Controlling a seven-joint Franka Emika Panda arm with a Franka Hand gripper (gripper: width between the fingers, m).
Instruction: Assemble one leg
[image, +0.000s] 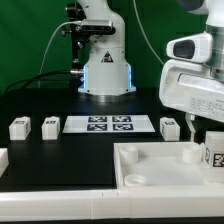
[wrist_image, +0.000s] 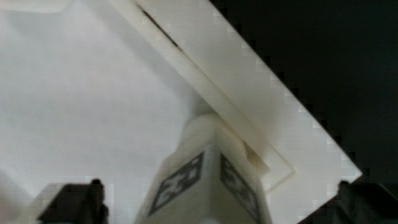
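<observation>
Seen in the exterior view, my gripper (image: 205, 141) hangs at the frame's 3 o'clock edge, over the far corner of the slab (image: 150, 168); jaws wide apart, gripping nothing.

The leg (image: 213, 154) stands upright on the slab just under me; a short squarish white plastic block, smooth, with a black-and-white square tag on its face.

Wrist view now; that leg rises between my dark fingertips (wrist_image: 75, 201), one to each side, and a gap shows on both sides, so no pad touches it; two of its faces show, each tagged, meeting at a sharp vertical edge.

The slab beneath is broad, flat, matte white, with a raised lip along its border; beyond the lip, the black table (image: 40, 160), dull and unreflective.

Back to the exterior view; the slab fills the 5 o'clock part of the frame, thick, with square corners and a round socket standing up near each one I can see.

The marker board (image: 110, 124) lies flat at the table's centre; thin, white, rectangular, printed with square tags.

At 3 o'clock of it, just beside, a second leg (image: 169, 126); at 9 o'clock, a third leg (image: 49, 124) near and a fourth leg (image: 18, 127) further out; all small, white, blocky, standing apart from one another.

At 12 o'clock, my glossy white base (image: 105, 70) against a green backdrop (image: 30, 40).
</observation>
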